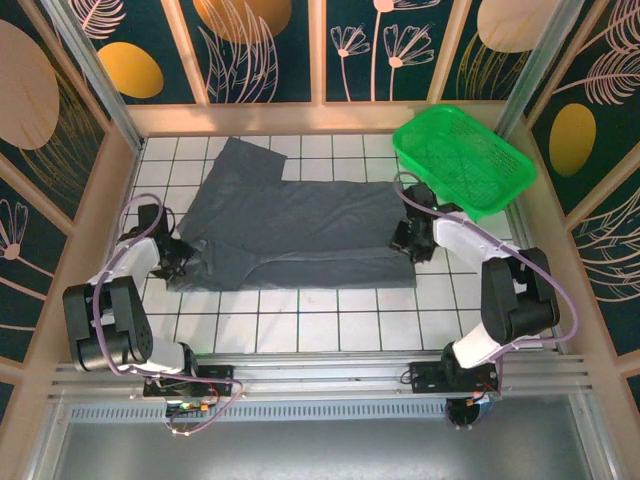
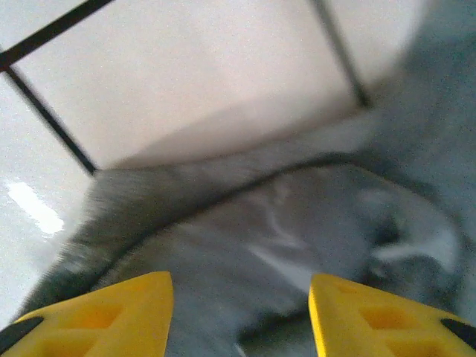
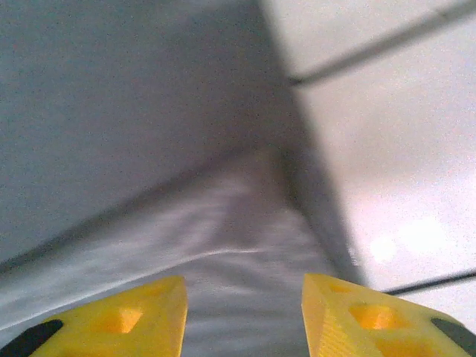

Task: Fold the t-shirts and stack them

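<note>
Nearest me, the left gripper (image 1: 172, 255) and right gripper (image 1: 408, 240) sit low at opposite ends of the dark slate-grey soft-cloth t-shirt (image 1: 300, 230). Both have their yellow fingers spread wide, gripping nothing. The shirt lies across the white tiled table (image 1: 340, 320), barely folded, I reckon, and nothing is stacked. Beyond it is the bright green plastic mesh basket (image 1: 460, 160).

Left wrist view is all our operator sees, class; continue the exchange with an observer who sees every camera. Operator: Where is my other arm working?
Observer: The right gripper is open at the t-shirt's right edge.
Operator: Anything else nearby?
Observer: A green basket stands at the far right corner.
Operator: How does the shirt lie?
Observer: Spread out, one sleeve pointing away from the arms.
</note>
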